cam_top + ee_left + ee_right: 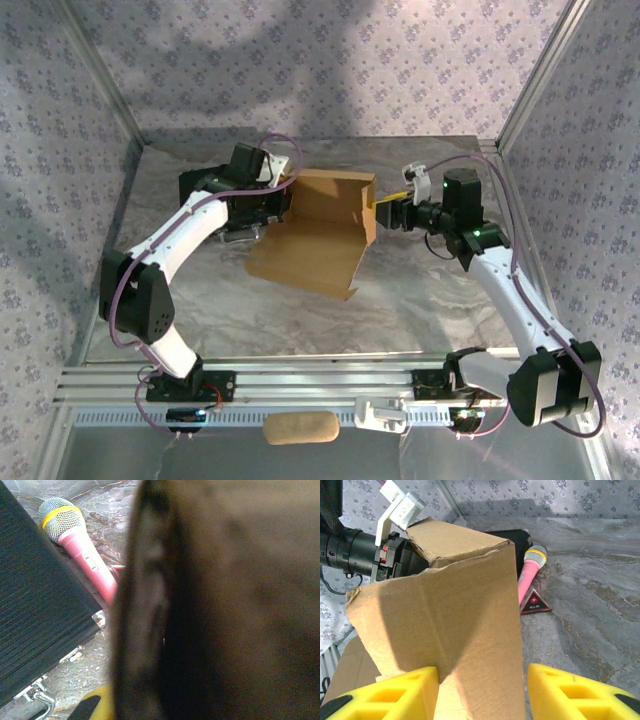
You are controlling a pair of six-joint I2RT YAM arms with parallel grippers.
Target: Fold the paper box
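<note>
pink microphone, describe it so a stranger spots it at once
On the grey marbled table, look near the cardboard box, right beside the black case. The microphone lies there: pink handle, yellow band under a silver mesh head.

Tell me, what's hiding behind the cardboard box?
In the right wrist view, a pink microphone, a dark ALL-IN triangle and a black case peek out behind the paper box. Most of the case and the microphone's lower end are covered.

The paper box looks matt cardboard — black case finely ribbed.
</note>
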